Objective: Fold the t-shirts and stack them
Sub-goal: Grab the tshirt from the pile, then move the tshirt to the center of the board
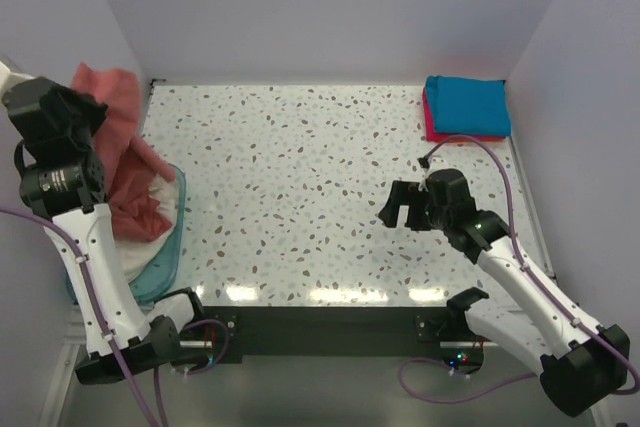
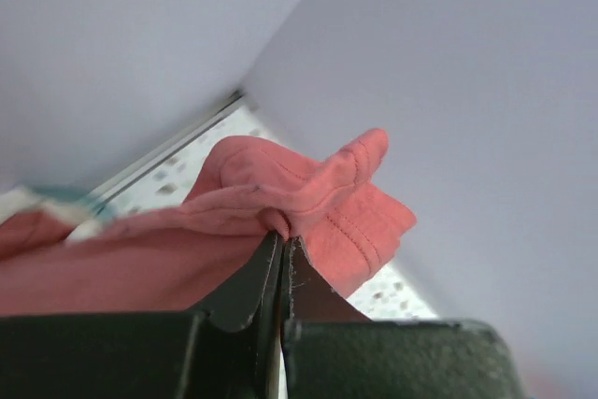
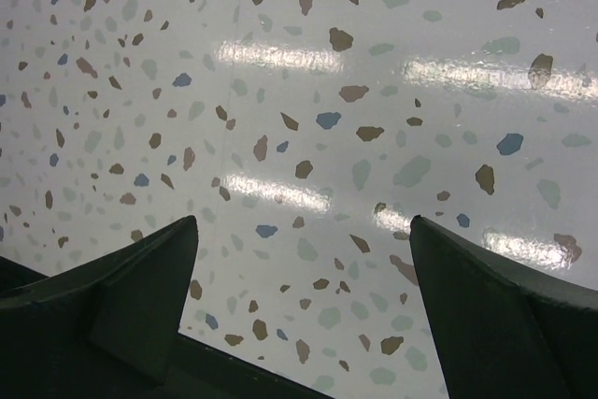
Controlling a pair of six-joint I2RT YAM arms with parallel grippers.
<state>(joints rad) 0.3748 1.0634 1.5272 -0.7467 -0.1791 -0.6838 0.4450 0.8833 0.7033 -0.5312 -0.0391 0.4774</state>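
My left gripper (image 1: 88, 105) is shut on the dusty brick-red t-shirt (image 1: 130, 162) and holds it raised over the light-blue bin at the far left; the cloth hangs down into the bin. In the left wrist view the shirt (image 2: 308, 198) bunches at the closed fingertips (image 2: 280, 242). A cream-white shirt (image 1: 150, 242) lies in the bin under it. A folded teal-blue shirt (image 1: 466, 104) lies on a folded pinkish-red shirt (image 1: 432, 129) at the back right corner. My right gripper (image 1: 397, 206) is open and empty above the table, right of centre; it also shows in the right wrist view (image 3: 304, 221).
The light-blue plastic bin (image 1: 165, 267) stands at the table's left edge. The speckled table top (image 1: 300, 177) lies between the arms. Walls close in the back and both sides.
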